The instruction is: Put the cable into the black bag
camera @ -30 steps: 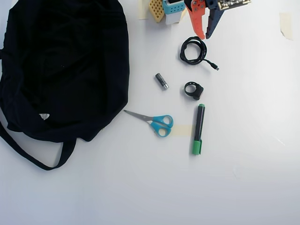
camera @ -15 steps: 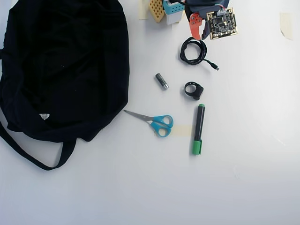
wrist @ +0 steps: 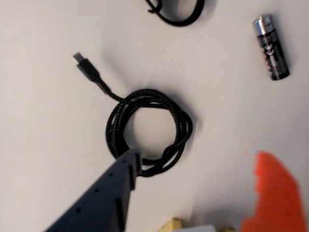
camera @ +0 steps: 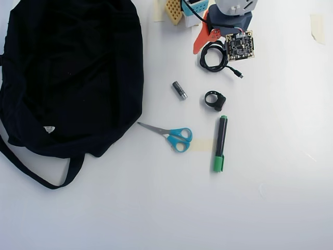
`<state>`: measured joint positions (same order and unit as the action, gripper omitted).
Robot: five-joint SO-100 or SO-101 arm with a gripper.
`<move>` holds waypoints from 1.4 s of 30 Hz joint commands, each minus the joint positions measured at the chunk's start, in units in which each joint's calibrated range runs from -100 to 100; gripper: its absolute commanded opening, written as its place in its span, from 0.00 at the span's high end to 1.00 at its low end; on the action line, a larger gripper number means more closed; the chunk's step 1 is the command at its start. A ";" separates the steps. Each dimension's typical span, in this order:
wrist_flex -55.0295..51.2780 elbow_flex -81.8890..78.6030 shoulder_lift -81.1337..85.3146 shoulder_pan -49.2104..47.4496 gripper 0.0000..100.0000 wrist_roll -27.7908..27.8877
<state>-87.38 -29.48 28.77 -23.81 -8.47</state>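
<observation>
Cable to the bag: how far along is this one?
Nothing is done yet: the cable lies coiled on the table, well apart from the black bag. In hand: the gripper hangs open over the coil, with the dark finger at its rim and the orange one off to the side in the wrist view. Closing, lifting, carrying and dropping are all left.

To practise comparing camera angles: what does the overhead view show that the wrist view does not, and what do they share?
Only the overhead view shows the black bag, the scissors and the green marker. Only the wrist view shows the cable's braided weave and the open gripper close up, its dark finger over the coil's edge. Both show the cable, the battery and part of the ring-shaped clip.
</observation>
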 commanded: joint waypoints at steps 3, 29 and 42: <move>6.24 -3.76 0.36 -0.65 0.66 -0.39; 27.00 -25.51 0.69 -10.37 0.65 -11.03; 27.00 -28.92 1.36 -6.34 0.65 -11.03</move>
<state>-60.84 -58.57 28.85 -31.52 -19.32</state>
